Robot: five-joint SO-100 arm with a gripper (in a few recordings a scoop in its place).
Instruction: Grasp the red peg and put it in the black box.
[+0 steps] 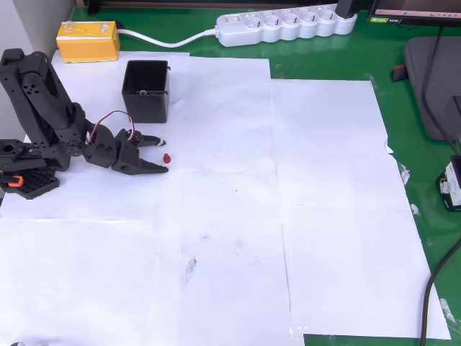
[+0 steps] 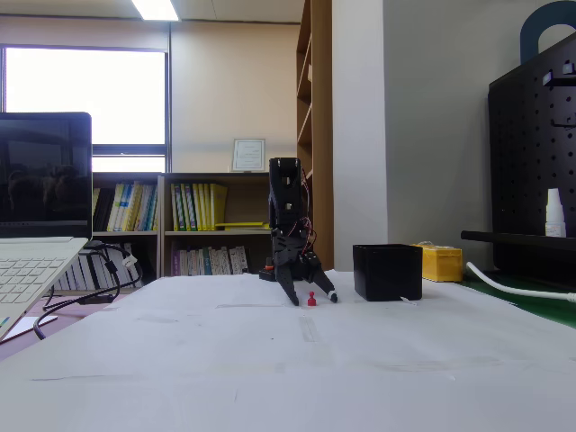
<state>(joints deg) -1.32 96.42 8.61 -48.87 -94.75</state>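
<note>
Black end effector | fingers spread wide | red peg between, ungripped

Fixed view: bright window upper left, ceiling light at top, bookshelf centre left, pegboard right.

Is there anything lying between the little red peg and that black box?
Yes, one of the hand's fingers. In the overhead view, the red peg sits below the black box, with the hand's upper fingertip in that stretch.

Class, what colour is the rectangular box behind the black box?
Yellow box, clearest in the overhead view.
</note>
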